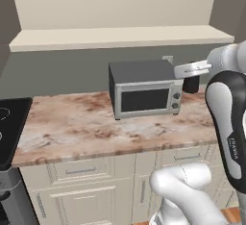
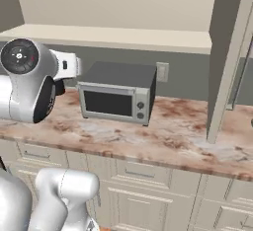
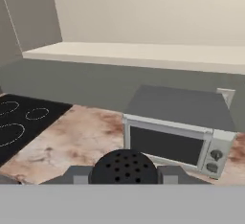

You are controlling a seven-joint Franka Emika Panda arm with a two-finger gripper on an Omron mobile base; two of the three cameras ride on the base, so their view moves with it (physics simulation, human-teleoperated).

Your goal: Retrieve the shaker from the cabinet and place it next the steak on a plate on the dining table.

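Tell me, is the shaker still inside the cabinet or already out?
Out. The gripper holds the shaker above the counter, and the cabinet shelf is bare.

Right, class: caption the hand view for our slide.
Black shaker clamped between the jaws, facing microwave on the marbled counter.

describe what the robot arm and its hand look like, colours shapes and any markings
The arm is glossy white with rounded, tube-like links and dark grey to black joint sections. One dark band carries small white lettering running down it. In the right base view a round dark joint cap shows a small red mark. The hand has a white body, and two squarish grey fingers show in the hand view.
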